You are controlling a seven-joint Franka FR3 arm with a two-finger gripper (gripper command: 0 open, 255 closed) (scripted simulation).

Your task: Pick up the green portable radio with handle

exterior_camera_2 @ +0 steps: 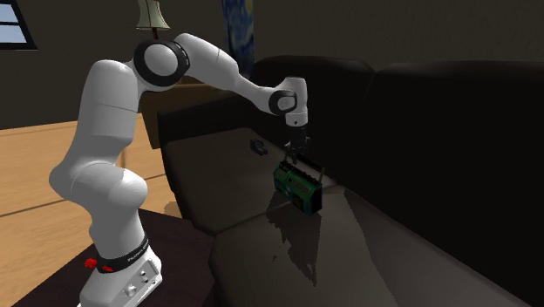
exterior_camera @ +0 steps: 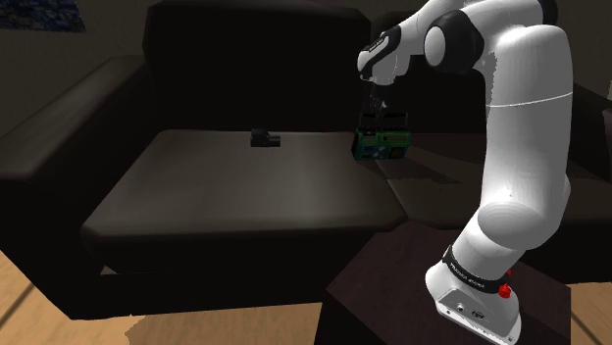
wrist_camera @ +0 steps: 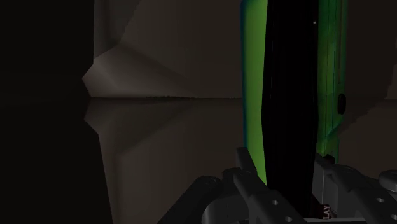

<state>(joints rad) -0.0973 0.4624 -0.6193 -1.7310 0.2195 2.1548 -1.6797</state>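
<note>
The gripper (exterior_camera: 379, 120) hangs straight above the radio (exterior_camera: 382, 147), pointing down at its top. In the wrist view the green radio (wrist_camera: 253, 83) runs away lengthwise from the gripper (wrist_camera: 285, 158). A black strip, probably the handle or the top, lies between the two fingers (wrist_camera: 245, 167), which close across the narrow width. They seem to pinch that strip, though the dim view leaves the contact a little unsure. Any lift would go straight up from here.

In the second exterior view the radio (exterior_camera_2: 299, 187) sits low under the gripper (exterior_camera_2: 296, 160), tilted a little, with its shadow just below. I cannot tell whether its base rests on the seat or is just clear of it.

Under the radio is the seat of a dark sofa (exterior_camera: 245, 196), close to the seam between two cushions. A small dark object (exterior_camera: 265, 138) lies on the same seat, well apart from the radio toward the shoulder view's left. Beyond the sofa the floor (exterior_camera_2: 52, 174) is pale wood.
</note>
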